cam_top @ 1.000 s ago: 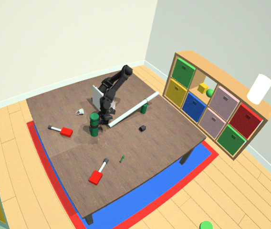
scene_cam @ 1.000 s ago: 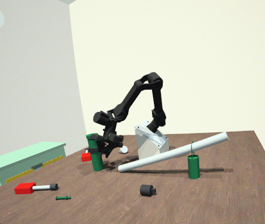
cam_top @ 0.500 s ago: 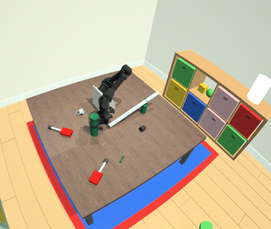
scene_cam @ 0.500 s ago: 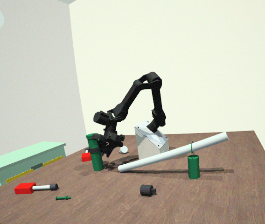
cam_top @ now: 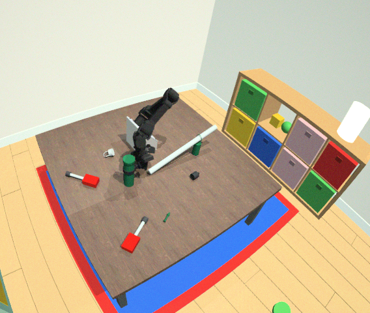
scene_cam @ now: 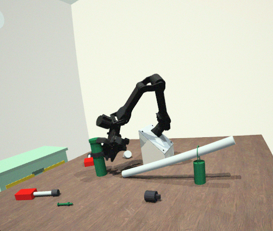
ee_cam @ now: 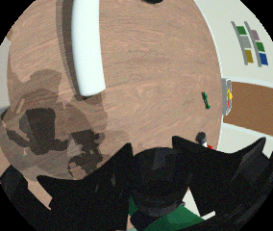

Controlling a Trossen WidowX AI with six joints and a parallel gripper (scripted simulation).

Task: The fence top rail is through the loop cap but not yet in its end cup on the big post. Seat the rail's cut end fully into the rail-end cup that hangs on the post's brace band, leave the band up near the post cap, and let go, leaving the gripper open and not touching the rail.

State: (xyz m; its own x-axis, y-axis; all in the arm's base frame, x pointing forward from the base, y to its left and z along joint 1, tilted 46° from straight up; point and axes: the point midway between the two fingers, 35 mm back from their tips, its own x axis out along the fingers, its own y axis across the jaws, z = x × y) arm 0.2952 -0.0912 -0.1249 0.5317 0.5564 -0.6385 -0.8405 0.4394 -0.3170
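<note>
The big green post (cam_top: 128,178) (scene_cam: 99,166) stands on the table with a dark brace band (scene_cam: 96,155) around it, a little below its cap (scene_cam: 94,140). My gripper (cam_top: 142,163) (scene_cam: 110,151) (ee_cam: 152,144) is pressed against the post's right side, shut on the dark rail-end cup on that band. The white top rail (cam_top: 182,147) (scene_cam: 179,156) (ee_cam: 88,33) slopes through the loop cap on the small green post (cam_top: 196,148) (scene_cam: 199,172). Its cut low end rests on the table, just right of the big post and apart from the cup.
A black fitting (cam_top: 194,175) (scene_cam: 152,196) lies in front of the rail. Two red-blocked tools (cam_top: 90,180) (cam_top: 130,241) (scene_cam: 25,194), a green bolt (cam_top: 167,217) (scene_cam: 64,204) and a small white cap (cam_top: 109,153) (scene_cam: 127,154) lie about. The arm's white base (scene_cam: 154,149) stands behind.
</note>
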